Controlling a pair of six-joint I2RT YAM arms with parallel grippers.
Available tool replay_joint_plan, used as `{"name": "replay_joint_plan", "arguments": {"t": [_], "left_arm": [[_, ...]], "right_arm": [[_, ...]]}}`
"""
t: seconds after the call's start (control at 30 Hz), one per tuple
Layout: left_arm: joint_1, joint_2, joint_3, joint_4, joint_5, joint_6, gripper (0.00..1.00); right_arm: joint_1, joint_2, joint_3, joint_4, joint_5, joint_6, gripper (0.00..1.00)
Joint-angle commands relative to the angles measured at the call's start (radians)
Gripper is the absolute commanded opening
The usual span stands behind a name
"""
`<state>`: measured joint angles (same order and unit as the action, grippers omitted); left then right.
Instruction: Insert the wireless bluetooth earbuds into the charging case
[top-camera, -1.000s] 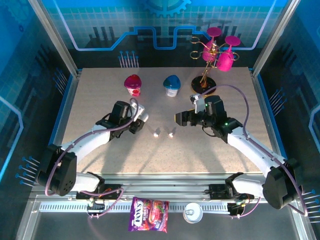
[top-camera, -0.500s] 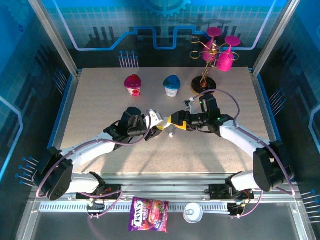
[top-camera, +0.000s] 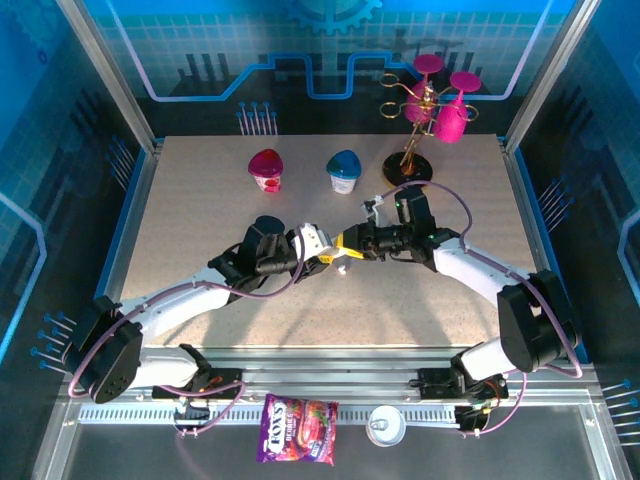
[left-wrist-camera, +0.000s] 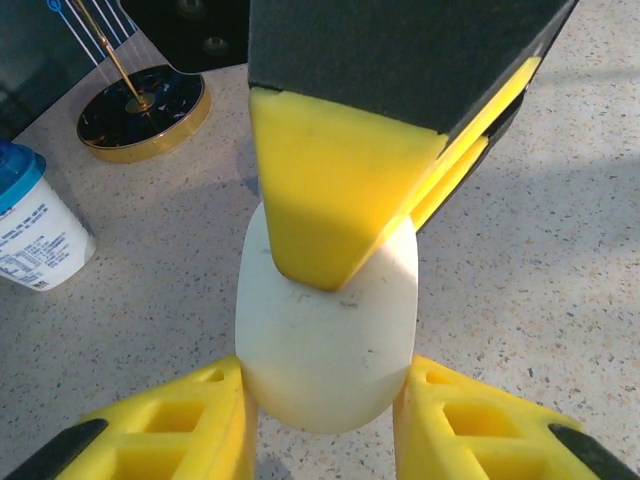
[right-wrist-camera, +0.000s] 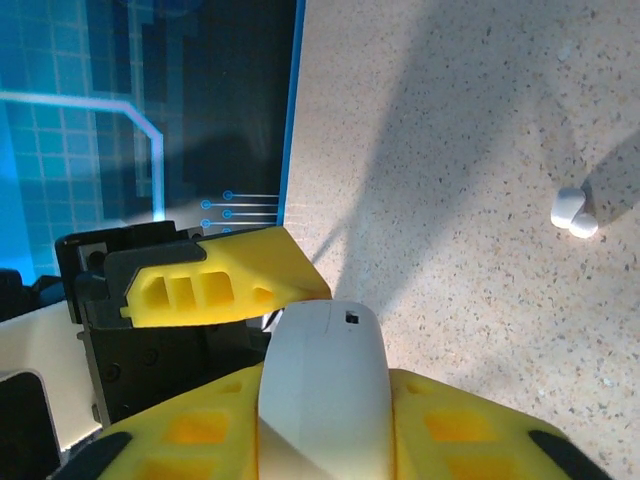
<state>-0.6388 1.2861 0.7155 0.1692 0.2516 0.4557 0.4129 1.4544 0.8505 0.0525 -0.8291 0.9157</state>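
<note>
Item: charging case (left-wrist-camera: 325, 340), white, pebble-shaped, lid closed, held above the desk (top-camera: 200, 210) near its middle, between both arms. Left pincer (left-wrist-camera: 325, 405) narrow, clamped on the lower end of the case, one yellow pad touching each flank. Right pincer (right-wrist-camera: 325, 410) likewise narrow and gripping the same case from the opposite end; its yellow finger (left-wrist-camera: 335, 190) lies over the upper part of the case in the left wrist view, and the right wrist view shows the case (right-wrist-camera: 325, 385) wedged between its two pads, with a left finger (right-wrist-camera: 220, 280) just beside. Earbud (right-wrist-camera: 573, 215): small, white, lying loose on the speckled desk, apart from the case. Toward the far edge: pink-lidded cup (top-camera: 266, 170), blue-lidded cup (top-camera: 344, 171), both upright, side by side; to their right, a gold stand (top-camera: 412, 150) on a dark round base, carrying pink glasses (top-camera: 448, 120). Off the desk, at the near rail: sweets packet (top-camera: 298, 427) and a small round tin (top-camera: 385, 427).
</note>
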Motion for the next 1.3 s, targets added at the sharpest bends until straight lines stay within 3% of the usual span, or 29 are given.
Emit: {"name": "replay_joint_plan", "arguments": {"t": [0.0,0.13,0.3,0.5,0.63,0.73,1.0,1.27], "left_arm": [[-0.01,-0.005,-0.014,0.018,0.027,0.031,0.38],[-0.009,0.003,-0.034,0.095,0.042,-0.009,0.52],[0.029,-0.001,-0.117,0.373,0.142,-0.155,0.68],[0.061,0.046,-0.198,0.746,0.253,-0.332,0.81],[0.062,0.071,-0.192,0.805,0.273,-0.348,0.89],[0.062,0.082,-0.185,0.813,0.279,-0.348,0.93],[0.052,0.102,-0.171,0.831,0.304,-0.337,0.99],[0.038,0.126,-0.188,0.907,0.312,-0.378,0.99]], "right_arm": [[0.005,-0.011,0.0,0.013,-0.024,0.012,0.23],[0.001,-0.022,-0.003,0.038,-0.038,0.01,0.2],[-0.031,-0.062,-0.038,0.145,-0.087,0.065,0.19],[-0.072,-0.072,-0.125,0.51,-0.162,0.32,0.18],[-0.085,-0.048,-0.175,0.767,-0.179,0.494,0.18],[-0.093,-0.041,-0.201,0.859,-0.177,0.557,0.18],[-0.094,-0.089,-0.233,0.838,-0.127,0.559,0.17],[-0.086,-0.208,-0.248,0.687,-0.101,0.489,0.18]]}}
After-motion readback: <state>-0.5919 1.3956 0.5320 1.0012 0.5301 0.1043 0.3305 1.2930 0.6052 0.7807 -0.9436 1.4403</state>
